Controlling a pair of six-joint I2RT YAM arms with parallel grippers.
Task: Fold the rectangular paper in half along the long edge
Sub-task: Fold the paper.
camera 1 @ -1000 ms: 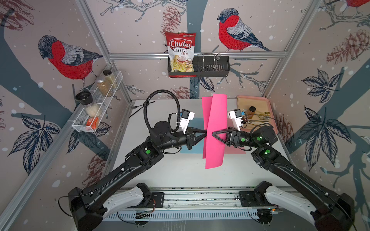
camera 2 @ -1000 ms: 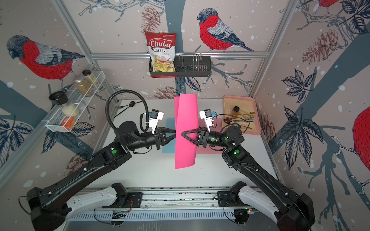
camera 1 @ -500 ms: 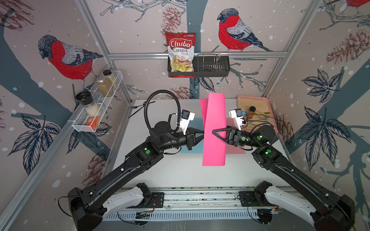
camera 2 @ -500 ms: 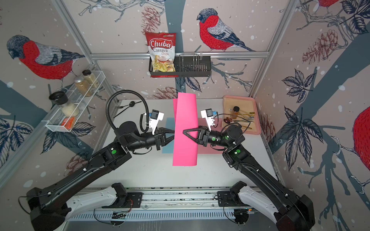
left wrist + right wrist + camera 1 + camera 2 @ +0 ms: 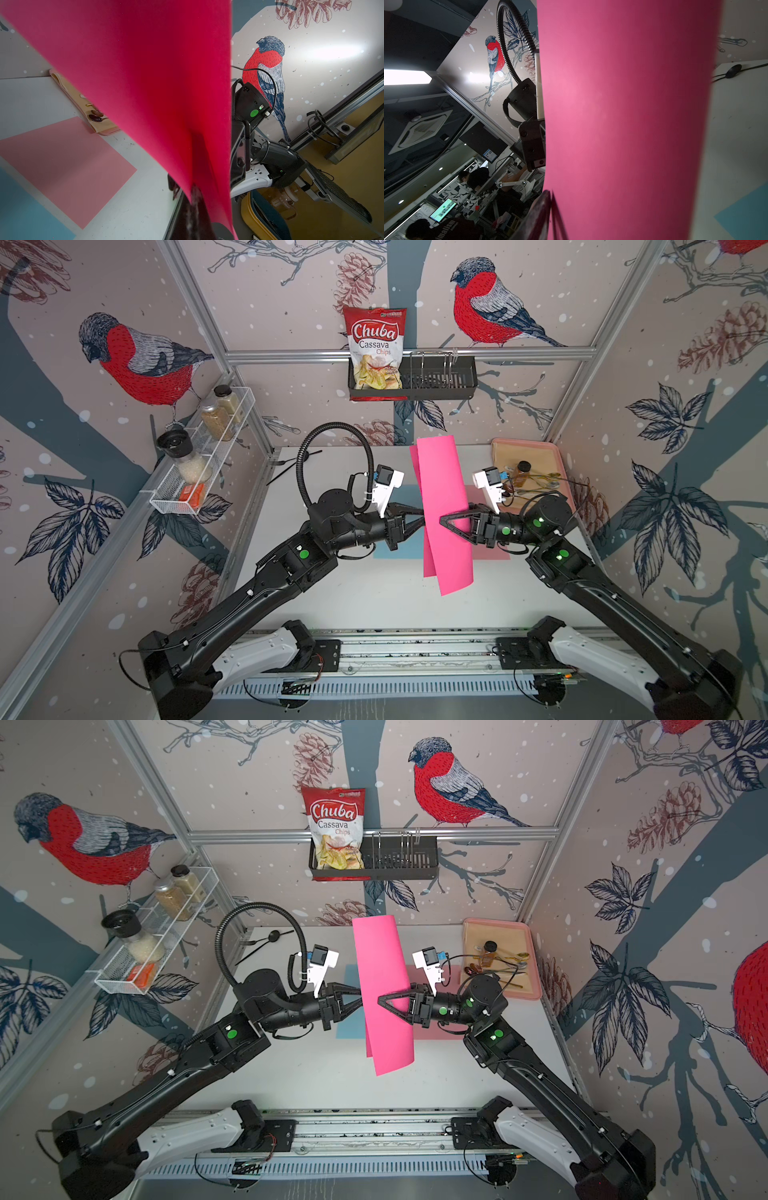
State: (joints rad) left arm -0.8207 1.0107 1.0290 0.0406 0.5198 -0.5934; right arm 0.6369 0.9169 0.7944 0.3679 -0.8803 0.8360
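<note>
White tabletop (image 5: 332, 597) is lying below while the pink paper (image 5: 441, 485) is hanging mid-air, long axis running twelve to six. Left gripper (image 5: 419, 517) is clamping its nine o'clock edge; right gripper (image 5: 445, 519) is facing it from three o'clock, grip impossible to judge.

Snack bag (image 5: 376, 349) (image 5: 336, 826), in both top views, reads "Chuba Cassava Chips"; left wrist view, pale cup (image 5: 285, 201) faintly marked "ICE CREAM"; right wrist view, a bystander's dark shirt (image 5: 446, 227) shows the part-word "imalism", the rest cut off.
</note>
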